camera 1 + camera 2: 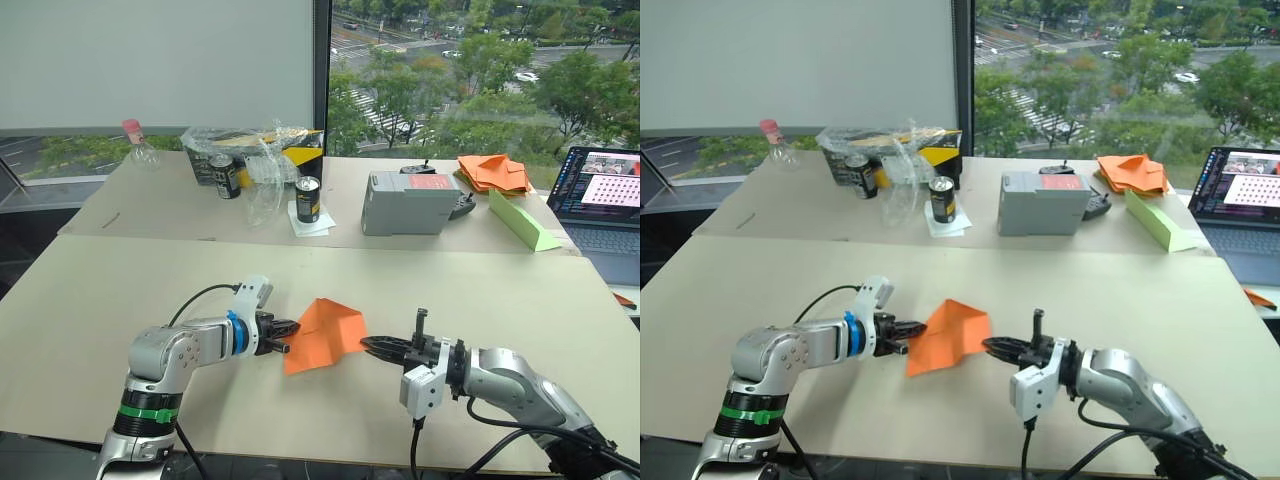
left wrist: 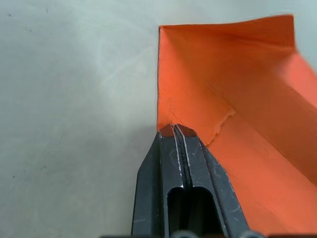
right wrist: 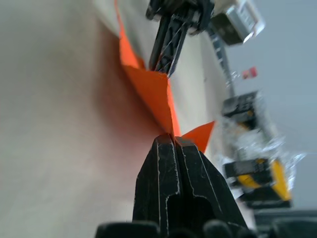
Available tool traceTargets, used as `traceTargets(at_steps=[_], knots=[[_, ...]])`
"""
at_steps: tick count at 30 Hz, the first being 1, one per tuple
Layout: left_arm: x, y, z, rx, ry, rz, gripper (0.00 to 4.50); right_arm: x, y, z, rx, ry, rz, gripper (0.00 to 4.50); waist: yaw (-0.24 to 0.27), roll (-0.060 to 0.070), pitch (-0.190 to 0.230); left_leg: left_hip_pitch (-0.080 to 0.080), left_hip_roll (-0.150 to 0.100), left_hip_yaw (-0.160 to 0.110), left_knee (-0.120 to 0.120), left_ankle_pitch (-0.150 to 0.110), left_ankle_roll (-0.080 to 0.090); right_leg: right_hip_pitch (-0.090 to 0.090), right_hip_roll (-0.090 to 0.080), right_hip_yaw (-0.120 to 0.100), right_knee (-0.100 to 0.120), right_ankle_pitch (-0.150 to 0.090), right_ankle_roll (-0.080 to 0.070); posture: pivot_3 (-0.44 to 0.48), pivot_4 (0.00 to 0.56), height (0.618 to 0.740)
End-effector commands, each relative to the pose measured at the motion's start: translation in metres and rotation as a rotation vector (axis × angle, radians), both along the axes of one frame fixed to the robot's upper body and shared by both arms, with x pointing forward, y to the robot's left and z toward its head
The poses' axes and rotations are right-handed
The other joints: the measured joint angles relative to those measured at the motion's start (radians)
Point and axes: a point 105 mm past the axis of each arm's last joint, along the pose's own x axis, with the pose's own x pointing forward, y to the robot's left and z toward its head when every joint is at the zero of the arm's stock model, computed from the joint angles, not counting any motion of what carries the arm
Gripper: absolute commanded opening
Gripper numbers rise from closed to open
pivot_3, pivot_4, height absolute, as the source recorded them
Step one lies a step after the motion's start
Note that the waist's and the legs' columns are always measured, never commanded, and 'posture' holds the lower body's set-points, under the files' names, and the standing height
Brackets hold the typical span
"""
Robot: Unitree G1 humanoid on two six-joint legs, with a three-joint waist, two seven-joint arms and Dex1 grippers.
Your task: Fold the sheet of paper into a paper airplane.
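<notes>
The sheet of paper (image 1: 323, 333) is bright orange and partly folded into a pointed shape, held between my two grippers just above the near table. My left gripper (image 1: 288, 337) is shut on the sheet's left edge; the left wrist view shows its closed fingers (image 2: 178, 148) pinching the orange edge (image 2: 223, 109). My right gripper (image 1: 368, 344) is shut on the sheet's right corner, and the right wrist view shows its closed fingertips (image 3: 171, 148) on the paper (image 3: 151, 89) with the left gripper (image 3: 168, 67) beyond.
The far table holds a clear bottle (image 1: 140, 148), two black cans (image 1: 308, 199), a plastic-wrapped yellow box (image 1: 262, 152), a grey box (image 1: 412, 202), a heap of orange paper pieces (image 1: 493, 173) and a light-green paper wedge (image 1: 522, 222). A laptop (image 1: 605, 205) stands at right.
</notes>
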Motion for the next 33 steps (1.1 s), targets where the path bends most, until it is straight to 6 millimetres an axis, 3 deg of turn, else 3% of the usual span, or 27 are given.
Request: traceTargets(at_steps=[1, 9, 18, 29, 30, 33], knots=[[0.001, 0.006, -0.007, 0.032, 0.021, 0.024, 0.00, -0.005, 0.004, 0.010, -0.057, -0.120, 0.089, 0.05, 0.000, 0.000, 0.000, 0.000, 0.000, 0.000, 0.000, 0.000, 0.000, 0.000, 0.000, 0.000, 0.000, 0.000, 0.000, 0.000, 0.150, 0.740], [0.003, 0.005, -0.006, 0.028, 0.018, 0.023, 0.00, -0.001, -0.003, -0.002, -0.297, -0.236, 0.181, 0.05, -0.002, 0.000, 0.000, 0.000, 0.000, 0.000, 0.000, 0.001, -0.002, 0.000, 0.000, 0.000, 0.000, 0.000, 0.000, 0.000, 0.150, 0.740], [0.004, 0.004, -0.006, 0.023, 0.014, 0.025, 0.00, 0.007, 0.011, 0.026, -0.177, -0.387, 0.213, 0.05, -0.015, 0.000, 0.000, 0.000, 0.000, 0.000, 0.000, 0.003, -0.006, 0.000, 0.000, 0.000, 0.001, 0.000, 0.000, 0.000, 0.150, 0.740], [0.005, 0.004, -0.006, 0.023, 0.009, 0.028, 0.00, 0.005, 0.016, 0.029, -0.082, -0.364, 0.213, 0.05, -0.018, 0.000, 0.000, 0.000, 0.000, 0.000, 0.000, 0.005, -0.009, 0.000, 0.000, 0.001, 0.001, 0.000, 0.000, 0.000, 0.150, 0.740], [0.005, 0.004, -0.006, 0.023, 0.008, 0.029, 0.00, 0.005, 0.016, 0.030, -0.074, -0.356, 0.210, 0.63, -0.019, 0.000, 0.000, 0.000, 0.000, 0.000, 0.000, 0.005, -0.009, 0.000, 0.000, 0.001, 0.001, 0.000, 0.000, 0.000, 0.150, 0.740], [0.005, 0.004, -0.006, 0.023, 0.008, 0.030, 0.00, 0.008, 0.015, 0.030, -0.051, -0.333, 0.185, 1.59, -0.019, 0.000, 0.000, 0.000, 0.000, 0.000, 0.000, 0.005, -0.009, 0.000, 0.000, 0.001, 0.001, 0.000, 0.000, 0.000, 0.150, 0.740]])
